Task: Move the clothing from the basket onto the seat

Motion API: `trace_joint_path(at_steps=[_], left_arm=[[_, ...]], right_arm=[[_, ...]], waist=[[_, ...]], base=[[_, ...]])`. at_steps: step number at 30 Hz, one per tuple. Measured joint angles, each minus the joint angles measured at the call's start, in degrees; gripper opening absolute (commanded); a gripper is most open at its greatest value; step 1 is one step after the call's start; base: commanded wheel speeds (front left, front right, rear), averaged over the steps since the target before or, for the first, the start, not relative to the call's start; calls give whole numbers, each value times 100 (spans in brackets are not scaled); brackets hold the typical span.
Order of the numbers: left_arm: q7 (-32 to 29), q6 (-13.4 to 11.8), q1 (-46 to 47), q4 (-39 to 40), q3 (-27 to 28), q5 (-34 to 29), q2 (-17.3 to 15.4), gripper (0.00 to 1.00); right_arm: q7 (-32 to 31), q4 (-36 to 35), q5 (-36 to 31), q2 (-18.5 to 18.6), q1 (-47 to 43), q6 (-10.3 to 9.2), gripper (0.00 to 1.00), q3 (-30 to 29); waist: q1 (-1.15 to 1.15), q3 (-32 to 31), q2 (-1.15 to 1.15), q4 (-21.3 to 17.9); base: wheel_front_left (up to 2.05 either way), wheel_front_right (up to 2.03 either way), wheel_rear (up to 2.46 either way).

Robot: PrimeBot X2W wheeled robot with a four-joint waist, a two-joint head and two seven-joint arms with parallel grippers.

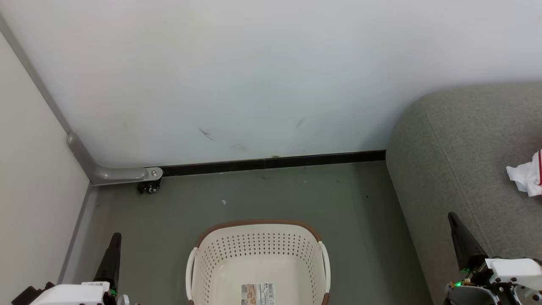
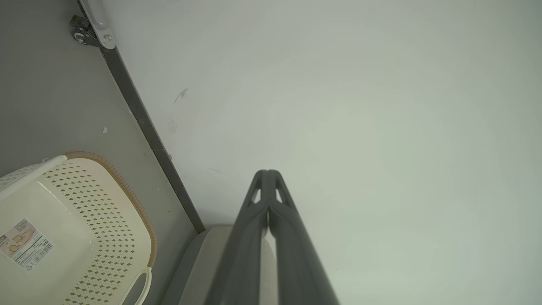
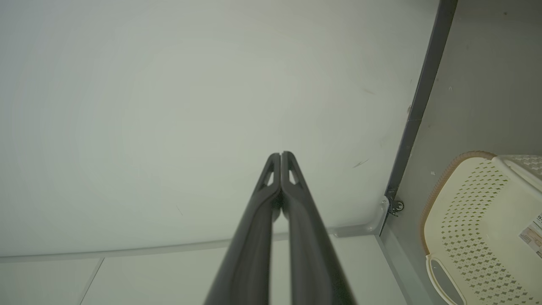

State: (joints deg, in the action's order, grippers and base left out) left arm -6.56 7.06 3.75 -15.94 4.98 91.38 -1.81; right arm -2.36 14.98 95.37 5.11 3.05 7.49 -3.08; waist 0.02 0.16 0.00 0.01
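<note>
Dark-fingered left gripper (image 1: 116, 239), lower left, is pressed together on nothing; cream perforated basket (image 1: 258, 250) sits centre, its visible floor showing just a paper label (image 1: 257, 294); grey seat (image 1: 465, 140) lies right; right gripper (image 1: 454, 219), likewise closed and empty, is nearer the white-and-red clothing (image 1: 527, 176), which rests on the seat, ahead and right of its fingertips.

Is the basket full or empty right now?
Empty, as far as it shows: the basket has a bare floor with just a paper label.

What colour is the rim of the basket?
Brown. The rim of the basket shows best in the head view.
</note>
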Motion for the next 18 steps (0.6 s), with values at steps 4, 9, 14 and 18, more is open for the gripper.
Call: trace_joint_path(at_steps=[4,9,14,18], left_arm=[[0,0,0,1,0,0,0,0],[0,0,0,3,-1,0,0,0],[0,0,0,4,-1,0,0,0],[1,0,0,5,-1,0,0,0]], right_arm=[[0,1,0,0,0,0,0,-2],[0,2,0,0,0,0,0,-3],[-1,4,0,0,0,0,0,-5],[-1,4,0,-1,0,0,0,-7]], waist=[[0,0,0,0],[0,0,0,0],[0,1,0,0],[0,1,0,0]], base=[[0,0,0],[0,0,0],[0,0,0],[0,0,0]])
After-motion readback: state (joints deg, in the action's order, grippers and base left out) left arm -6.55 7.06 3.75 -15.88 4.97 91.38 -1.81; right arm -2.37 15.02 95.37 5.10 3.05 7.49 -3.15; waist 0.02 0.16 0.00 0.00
